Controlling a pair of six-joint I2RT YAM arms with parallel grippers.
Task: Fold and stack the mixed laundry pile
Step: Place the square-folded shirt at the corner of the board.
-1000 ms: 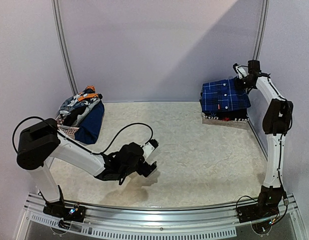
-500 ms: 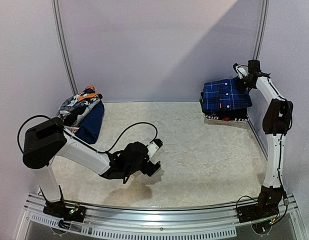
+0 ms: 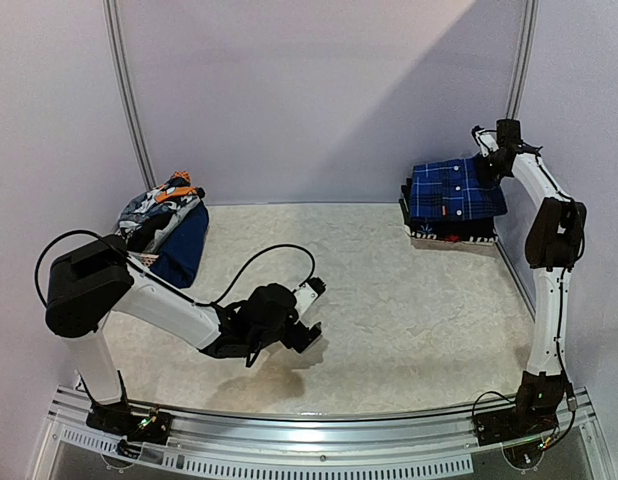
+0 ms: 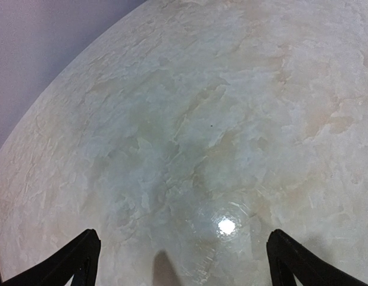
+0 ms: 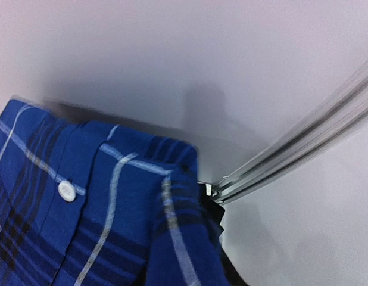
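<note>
Placement of blue plaid shirt (image 3: 451,190) on stack (image 3: 449,233) likely needs square edges; right gripper (image 3: 486,167) state cannot be told, left gripper (image 4: 182,235) open, empty.

High rear camera sees the whole table (image 3: 409,310); wrist cameras sit close: left over it, right at plaid shirt (image 5: 83,226)

1. You can pass freely over the middle and right of the table (image 3: 419,310).
2. The left arm (image 3: 179,312) and its looping cable (image 3: 274,247) block the near-left.
3. The mixed laundry pile (image 3: 161,228) fills the far-left corner.
4. The blue plaid shirt (image 3: 451,190) crowds the far-right corner; the gap to the wall rail (image 5: 291,158) seems tight, but that view is blurred.
</note>
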